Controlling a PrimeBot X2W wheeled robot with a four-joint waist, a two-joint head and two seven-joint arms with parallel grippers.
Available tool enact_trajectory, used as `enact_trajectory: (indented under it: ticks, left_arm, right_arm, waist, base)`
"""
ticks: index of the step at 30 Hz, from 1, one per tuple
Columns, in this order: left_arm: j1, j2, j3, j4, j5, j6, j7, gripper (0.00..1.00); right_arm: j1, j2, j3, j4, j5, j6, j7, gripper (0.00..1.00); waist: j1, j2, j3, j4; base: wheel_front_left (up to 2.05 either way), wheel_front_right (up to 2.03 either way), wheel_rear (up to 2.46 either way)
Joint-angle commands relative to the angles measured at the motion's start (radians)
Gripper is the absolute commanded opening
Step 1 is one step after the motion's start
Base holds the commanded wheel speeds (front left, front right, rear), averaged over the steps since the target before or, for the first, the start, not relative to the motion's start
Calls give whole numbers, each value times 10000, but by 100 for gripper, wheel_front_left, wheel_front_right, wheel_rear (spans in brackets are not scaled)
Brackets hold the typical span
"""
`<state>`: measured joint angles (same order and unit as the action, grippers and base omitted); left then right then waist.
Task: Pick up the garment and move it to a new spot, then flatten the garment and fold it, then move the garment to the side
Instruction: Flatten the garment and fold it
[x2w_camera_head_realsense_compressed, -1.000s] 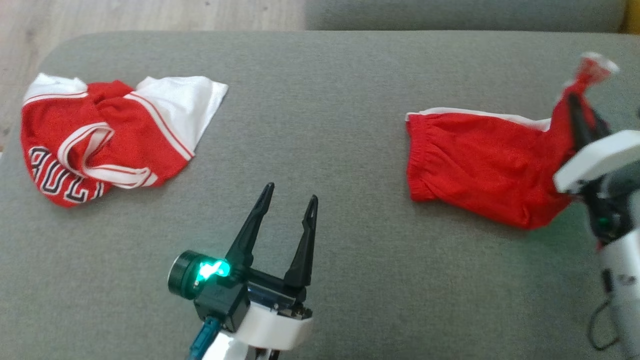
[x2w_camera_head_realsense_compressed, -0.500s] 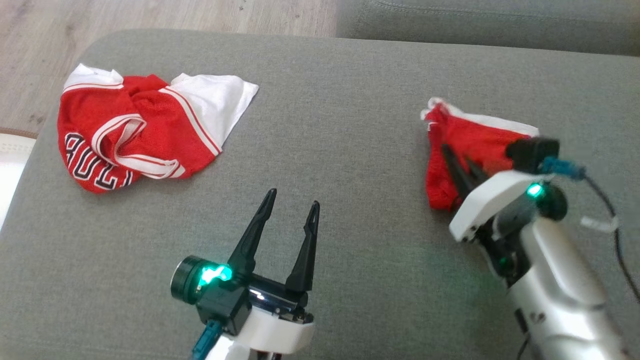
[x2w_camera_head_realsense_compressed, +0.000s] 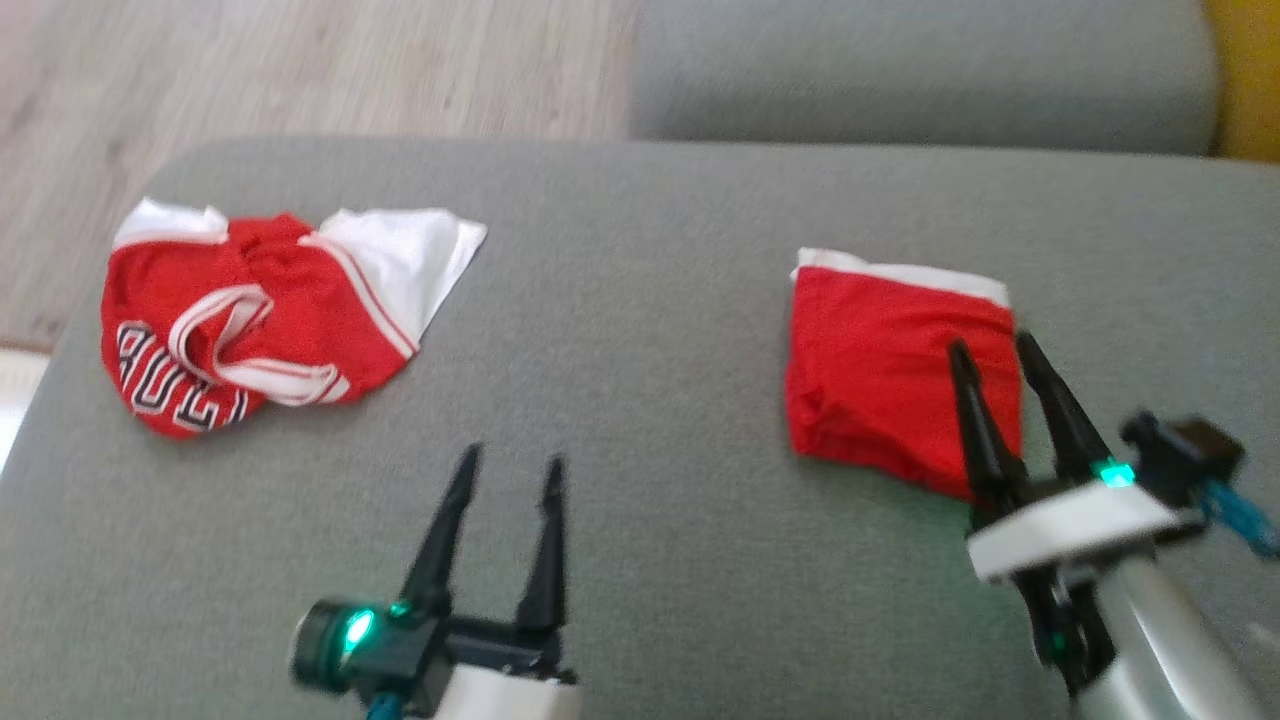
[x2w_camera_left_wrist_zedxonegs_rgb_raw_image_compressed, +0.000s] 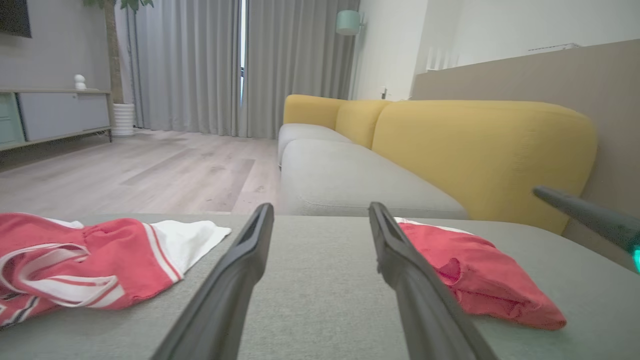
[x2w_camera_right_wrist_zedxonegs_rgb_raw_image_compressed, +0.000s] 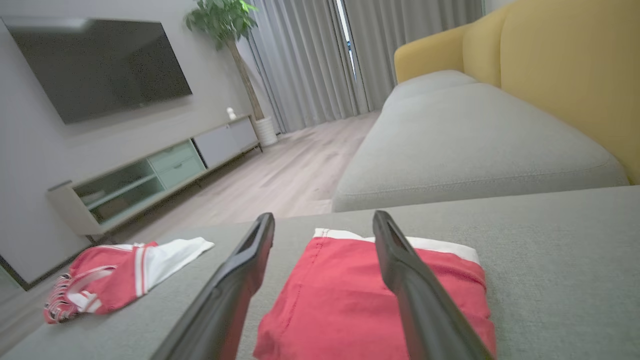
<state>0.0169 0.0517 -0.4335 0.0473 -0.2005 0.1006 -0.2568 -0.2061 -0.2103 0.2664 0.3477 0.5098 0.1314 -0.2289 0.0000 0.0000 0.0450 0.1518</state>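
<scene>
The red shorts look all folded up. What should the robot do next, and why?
Probably lower the right gripper and close on the near edge of the red shorts, ready to move them aside. They lie folded on the grey cushion, and its jaws stand open over them, holding nothing.

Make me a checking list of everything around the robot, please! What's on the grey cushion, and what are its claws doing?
Surface: grey cushion, bare between the two garments.
Job's things: red shorts, folded into a compact rectangle with a white edge at the far side, lying on the right part.
Clutter: red and white jersey, crumpled on the left part, apart from the shorts.
Grippers: left gripper open over bare cushion; right gripper open, fingers over the shorts' right edge, holding nothing.
Cables: blue cable at the right wrist.
Surroundings: wood floor, yellow sofa back, grey curtains, television, potted plant.
</scene>
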Motion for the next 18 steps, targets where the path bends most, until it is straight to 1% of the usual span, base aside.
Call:
enact_trajectory:
  ticks: [1, 4, 7, 11, 14, 18]
  left_arm:
    - [37, -14, 575, -312, 116, 295, -49, 100]
    - [357, -14, 766, -305, 200, 584, -49, 100]
    - [538, -14, 826, -310, 233, 634, -49, 100]
    - [963, -14, 916, -259, 544, 708, -49, 100]
    - [1315, -14, 925, -246, 679, 714, -49, 100]
    - [1560, -14, 909, -238, 762, 639, -49, 100]
  right_arm:
    - [324, -159, -63, -577, -20, -7, -244, 100]
    - [1113, -203, -614, -938, -167, -7, -317, 100]
    - [1660, -152, -996, -1218, -493, -7, -323, 100]
    - [2730, 297, -1598, -1655, -1096, -7, -326, 100]
    - [3313, 590, -1715, -1823, -1463, -7, -327, 100]
    - [3645, 863, -1812, -1922, -1720, -7, -327, 100]
  waist:
    - [0, 0, -487, -367]
    - [0, 0, -757, -518]
    - [0, 0, -933, -579]
    - [0, 0, -1242, -627]
    - [0, 0, -1382, -660]
    - [0, 0, -1440, -664]
  base:
    - [0, 0, 0]
    - [0, 0, 0]
    - [0, 0, 0]
    - [0, 0, 0]
    - [0, 0, 0]
    - [0, 0, 0]
